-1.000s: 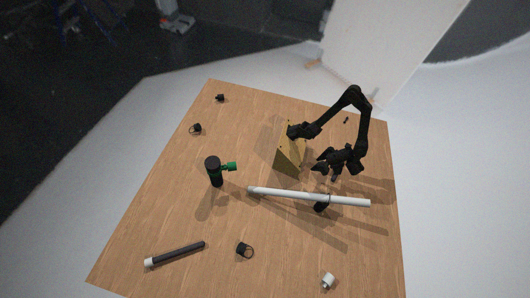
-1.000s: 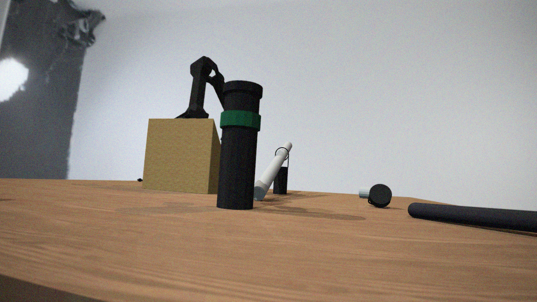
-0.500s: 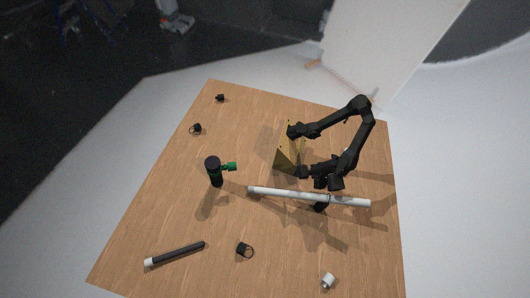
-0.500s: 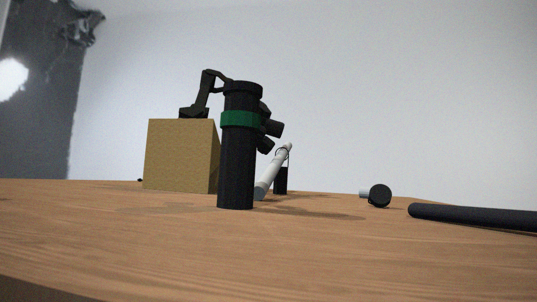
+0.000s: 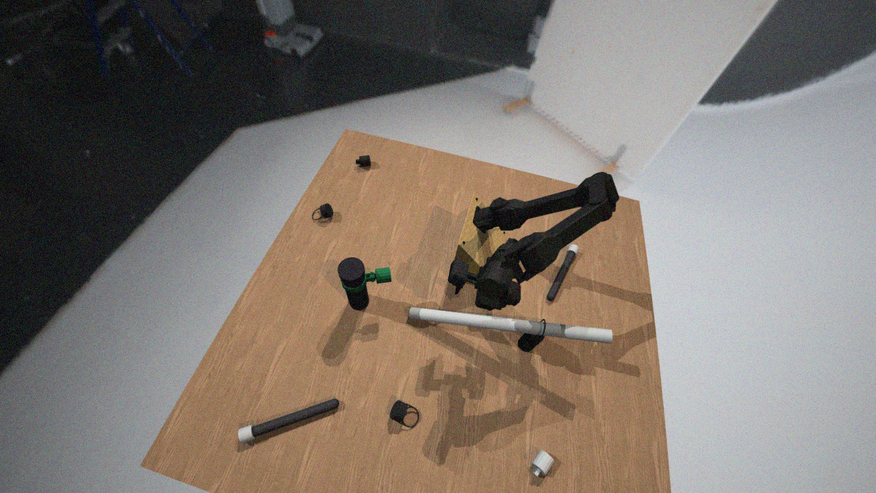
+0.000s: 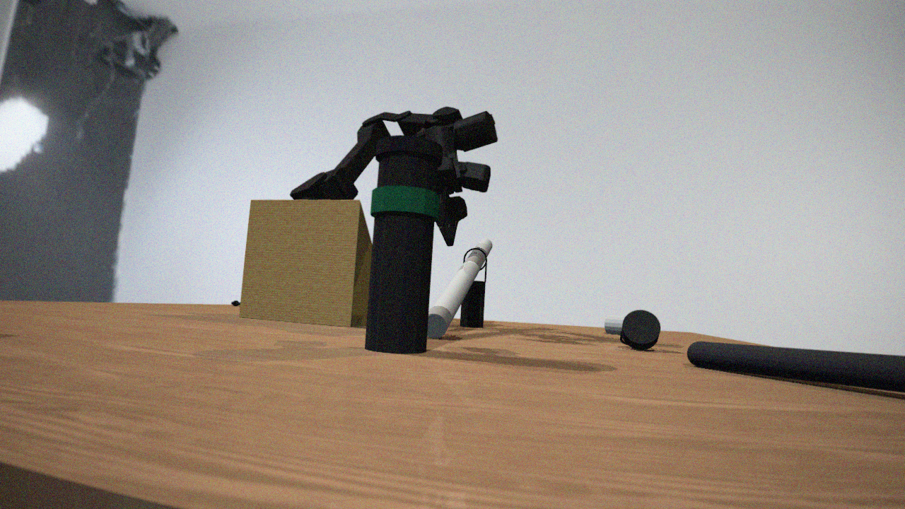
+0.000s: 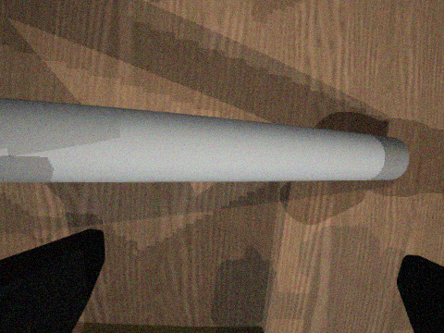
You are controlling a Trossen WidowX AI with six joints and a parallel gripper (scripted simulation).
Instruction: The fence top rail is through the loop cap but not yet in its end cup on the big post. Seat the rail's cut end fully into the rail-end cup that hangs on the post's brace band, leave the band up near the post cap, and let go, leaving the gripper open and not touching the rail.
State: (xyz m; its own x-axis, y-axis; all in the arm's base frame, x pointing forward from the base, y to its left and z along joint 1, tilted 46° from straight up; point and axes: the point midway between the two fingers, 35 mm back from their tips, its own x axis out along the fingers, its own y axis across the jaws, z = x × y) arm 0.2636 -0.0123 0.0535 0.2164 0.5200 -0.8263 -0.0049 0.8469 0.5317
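The white rail (image 5: 468,320) (image 6: 457,290) (image 7: 185,153) slopes through the wire loop (image 5: 543,328) (image 6: 474,252) on the short black post (image 5: 526,342) (image 6: 472,307). Its grey cut end (image 5: 414,313) (image 6: 436,325) (image 7: 398,159) is low, at or near the table, apart from the green cup (image 5: 383,275). The cup sticks out from the green band (image 6: 404,201), high on the big black post (image 5: 357,300) (image 6: 399,284), a little below the post cap (image 5: 351,270) (image 6: 408,146). My gripper (image 7: 253,259) is open and empty, above and to one side of the rail; its fingertips do not touch it.
A yellow box (image 5: 471,239) (image 6: 303,266) stands under the arm's base, beside the rail. A dark rod (image 5: 562,275) lies behind the rail; another dark rod (image 5: 293,418) (image 6: 790,365) lies at the front left. A loose loop cap (image 5: 399,411) and a white fitting (image 5: 543,463) lie in front.
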